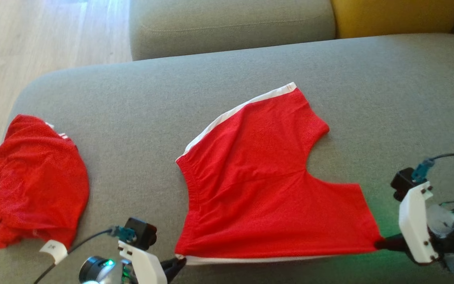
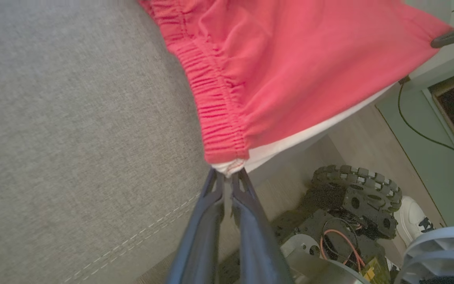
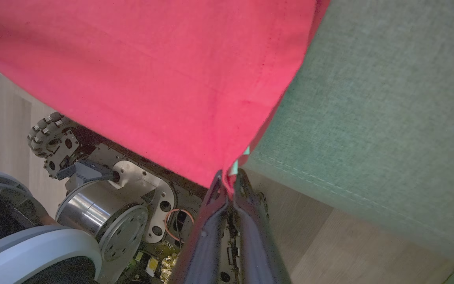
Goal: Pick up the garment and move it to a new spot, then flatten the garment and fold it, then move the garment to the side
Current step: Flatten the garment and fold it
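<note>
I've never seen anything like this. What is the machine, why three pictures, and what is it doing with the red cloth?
It is a two-armed robot on wheels. The wide picture comes from a camera on its head, looking down at a grey sofa. The other two come from cameras on its wrists, each looking along that arm's two dark fingers.

On the sofa lie red shorts with white trim, spread out. The left gripper pinches the waistband corner; the right gripper pinches a leg-hem corner, at the sofa's near edge. A second red garment lies crumpled to the left, untouched. Under the cloth, the wrist pictures show the robot's own wheeled base.
</note>
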Available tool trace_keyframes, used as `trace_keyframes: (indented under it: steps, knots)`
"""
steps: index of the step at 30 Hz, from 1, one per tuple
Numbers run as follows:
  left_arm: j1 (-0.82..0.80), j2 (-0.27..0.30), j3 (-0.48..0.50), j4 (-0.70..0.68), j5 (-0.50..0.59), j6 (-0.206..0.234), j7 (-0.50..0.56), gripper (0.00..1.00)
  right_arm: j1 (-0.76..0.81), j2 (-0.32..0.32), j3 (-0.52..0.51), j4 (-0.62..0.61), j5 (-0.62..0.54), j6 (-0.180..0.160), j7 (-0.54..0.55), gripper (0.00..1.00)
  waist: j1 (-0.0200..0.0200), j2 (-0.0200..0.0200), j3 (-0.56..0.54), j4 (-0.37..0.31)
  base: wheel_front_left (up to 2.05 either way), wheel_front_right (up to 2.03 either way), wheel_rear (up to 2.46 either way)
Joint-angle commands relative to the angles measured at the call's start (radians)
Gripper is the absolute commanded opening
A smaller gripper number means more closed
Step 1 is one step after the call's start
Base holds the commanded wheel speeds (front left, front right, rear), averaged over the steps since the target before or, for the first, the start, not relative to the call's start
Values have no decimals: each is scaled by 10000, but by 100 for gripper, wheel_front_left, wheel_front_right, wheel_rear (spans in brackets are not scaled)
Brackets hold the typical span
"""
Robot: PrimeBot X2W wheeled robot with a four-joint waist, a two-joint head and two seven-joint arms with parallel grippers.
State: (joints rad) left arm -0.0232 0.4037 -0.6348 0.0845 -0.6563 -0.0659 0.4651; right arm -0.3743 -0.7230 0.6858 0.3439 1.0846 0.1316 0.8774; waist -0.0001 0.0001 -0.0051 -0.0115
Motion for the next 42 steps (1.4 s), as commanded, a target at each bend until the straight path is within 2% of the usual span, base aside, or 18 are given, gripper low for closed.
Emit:
trace_keyframes:
  steps: [1, 4, 9, 20, 26, 42]
  knots:
    - [-459, 346, 544, -390, -76, 157, 40, 0, -118, -643, -341, -283, -63, -9, -21, 0, 1, -1, 84, 62, 0, 0, 0]
    - [-537, 250, 603, -756, -219, 256, 146, 0, -161, -748, -951, -704, -208, -9, -162, 0, 1, -1, 300, 162, 0, 0, 0]
    - [-936, -254, 959, -1076, -1032, 349, 365, 0, -513, -354, -1966, -832, -407, -9, -178, 0, 1, -1, 668, 444, 0, 0, 0]
    - [-2463, -1228, 1654, -847, -2646, 275, 950, 0, -2475, 657, -3391, 60, -1360, -9, -86, 0, 1, -1, 1894, 1211, 0, 0, 0]
    - [-3436, -1706, 1721, -269, -2674, 139, 722, 0, -3723, 1158, -3518, 816, -2031, -9, -144, 0, 1, -1, 2647, 1629, 0, 0, 0]
    - [-5270, -2858, 1434, 1410, -1980, -183, -692, 0, -5737, 1619, -3549, 2572, -2599, -9, -1067, 0, 1, -1, 3948, 2283, 0, 0, 0]
